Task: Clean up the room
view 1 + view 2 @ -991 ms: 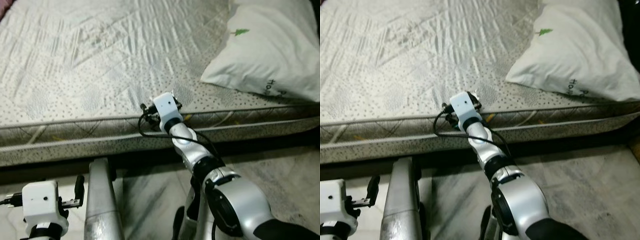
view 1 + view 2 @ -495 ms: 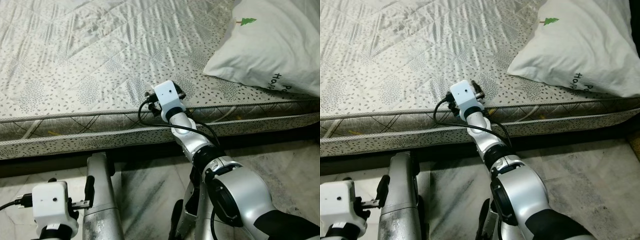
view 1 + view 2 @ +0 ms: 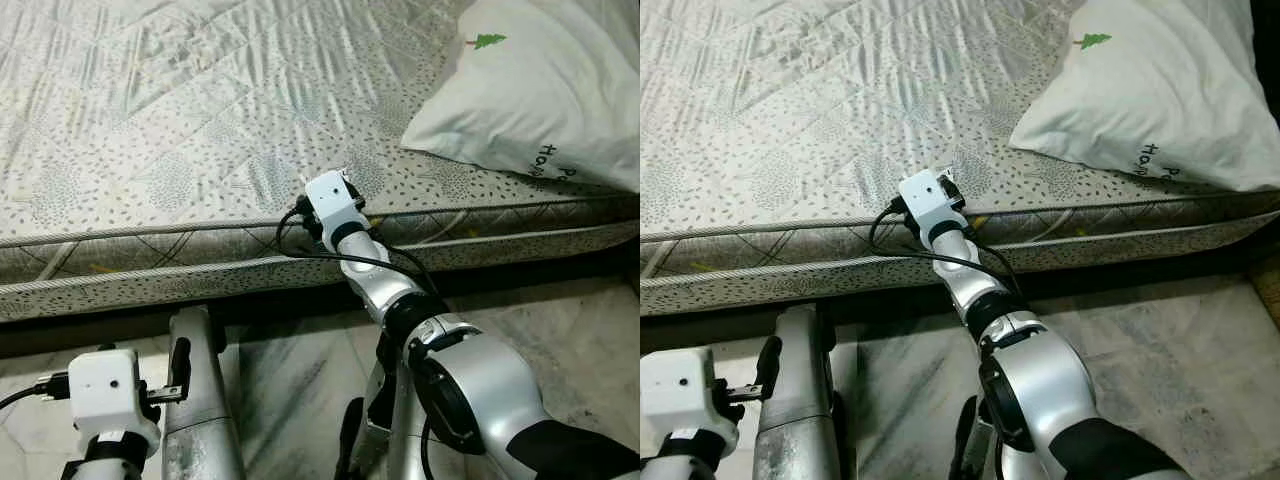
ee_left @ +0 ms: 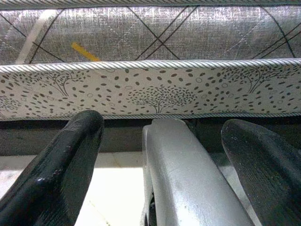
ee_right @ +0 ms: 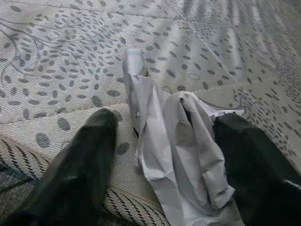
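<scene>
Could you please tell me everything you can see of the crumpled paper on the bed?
The crumpled paper is white, creased and folded into an irregular long wad, one end rolled into a narrow tip. It lies on the patterned mattress near its front edge, between the open jaws of the right gripper; one finger seems to touch it.

Crumpled white paper (image 5: 178,141) runs off the wrist picture's edge. The pillow (image 3: 545,90) is cropped; its printed lettering is cut off, possibly "Home".

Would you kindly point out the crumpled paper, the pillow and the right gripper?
crumpled paper (image 5: 176,155), right wrist view, its creased middle.
pillow (image 3: 545,95), left eye view, middle of its white cover.
right gripper (image 5: 164,155), right wrist view, midway between its fingertips.
</scene>
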Available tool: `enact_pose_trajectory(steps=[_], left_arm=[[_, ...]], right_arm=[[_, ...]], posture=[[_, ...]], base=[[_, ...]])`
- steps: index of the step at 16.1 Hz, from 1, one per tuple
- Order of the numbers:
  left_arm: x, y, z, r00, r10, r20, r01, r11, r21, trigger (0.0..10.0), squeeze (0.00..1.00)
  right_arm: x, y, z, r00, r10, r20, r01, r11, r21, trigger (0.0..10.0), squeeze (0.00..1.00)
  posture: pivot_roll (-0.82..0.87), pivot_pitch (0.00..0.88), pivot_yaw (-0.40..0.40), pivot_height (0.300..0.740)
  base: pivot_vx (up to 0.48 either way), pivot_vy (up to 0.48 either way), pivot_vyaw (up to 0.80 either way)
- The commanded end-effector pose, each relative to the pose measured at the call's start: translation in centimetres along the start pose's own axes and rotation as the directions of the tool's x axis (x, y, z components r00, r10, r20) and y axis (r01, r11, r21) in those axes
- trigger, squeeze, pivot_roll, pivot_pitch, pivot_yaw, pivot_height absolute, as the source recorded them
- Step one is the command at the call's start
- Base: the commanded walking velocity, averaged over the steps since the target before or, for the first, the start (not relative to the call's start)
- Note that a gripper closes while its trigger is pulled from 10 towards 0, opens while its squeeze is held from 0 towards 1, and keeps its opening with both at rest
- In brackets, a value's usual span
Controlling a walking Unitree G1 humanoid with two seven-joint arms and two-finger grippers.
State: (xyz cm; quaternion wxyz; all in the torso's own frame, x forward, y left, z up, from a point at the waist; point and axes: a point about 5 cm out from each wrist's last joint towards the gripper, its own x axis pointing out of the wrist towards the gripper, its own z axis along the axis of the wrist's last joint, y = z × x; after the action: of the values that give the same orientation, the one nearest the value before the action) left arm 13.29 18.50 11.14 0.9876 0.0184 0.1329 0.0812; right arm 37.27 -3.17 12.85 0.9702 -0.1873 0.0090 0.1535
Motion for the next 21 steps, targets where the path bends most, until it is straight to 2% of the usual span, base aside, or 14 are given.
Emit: enact_pose_trajectory(steps=[1, 10, 14, 16, 17, 20, 21], left_arm=[[0.1, 0.2, -0.4, 1.0, 0.013, -0.021, -0.013, 1.0, 0.005, 10.0, 0.0], [2.4, 0.0, -0.1, 1.0, 0.018, 0.025, -0.018, 1.0, 0.004, 10.0, 0.0], [3.8, 0.0, 0.3, 0.998, 0.019, 0.061, -0.019, 1.0, 0.009, 10.0, 0.0], [4.5, 0.0, 0.9, 0.996, 0.015, 0.086, -0.017, 1.0, 0.022, 10.0, 0.0], [4.9, 0.0, 1.2, 0.995, 0.018, 0.102, -0.021, 0.999, 0.025, 10.0, 0.0], [5.6, -0.4, 1.1, 0.993, 0.019, 0.113, -0.021, 1.0, 0.015, 10.0, 0.0], [6.3, -0.9, 1.1, 0.993, 0.011, 0.122, -0.012, 1.0, 0.008, 10.0, 0.0]], right_arm=[[-0.1, -0.1, -0.5, 0.999, 0.003, -0.036, -0.003, 1.0, 0.002, 0.0, 0.0], [-0.1, -1.7, -1.2, 0.998, -0.006, -0.06, 0.006, 1.0, 0.003, 0.0, 0.0], [0.4, -2.4, 0.0, 0.999, -0.005, -0.037, 0.006, 1.0, 0.023, 0.0, 0.0], [0.6, -3.2, 0.3, 0.999, -0.026, -0.037, 0.028, 0.998, 0.056, 0.0, 0.0], [0.6, -4.1, 0.1, 0.997, -0.047, -0.053, 0.052, 0.995, 0.083, 0.0, 0.0], [0.5, -4.6, 0.0, 0.998, -0.026, -0.051, 0.031, 0.996, 0.09, 0.0, 0.0], [0.6, -4.7, 0.2, 0.999, -0.009, -0.042, 0.014, 0.994, 0.108, 0.0, 0.0]], posture=[[0.46, 0.211, -0.136, 0.481], [0.45, 0.162, -0.155, 0.481], [0.46, 0.119, -0.157, 0.481], [0.46, 0.119, -0.157, 0.481], [0.47, 0.108, -0.166, 0.481], [0.45, 0.065, -0.18, 0.481], [0.43, 0.021, -0.183, 0.481]], base=[[0.0, 0.0, 0.0], [0.0, 0.0, 0.0], [0.0, 0.0, 0.0], [0.0, 0.0, 0.0], [0.0, 0.0, 0.0], [0.0, 0.0, 0.0], [0.0, 0.0, 0.0]])
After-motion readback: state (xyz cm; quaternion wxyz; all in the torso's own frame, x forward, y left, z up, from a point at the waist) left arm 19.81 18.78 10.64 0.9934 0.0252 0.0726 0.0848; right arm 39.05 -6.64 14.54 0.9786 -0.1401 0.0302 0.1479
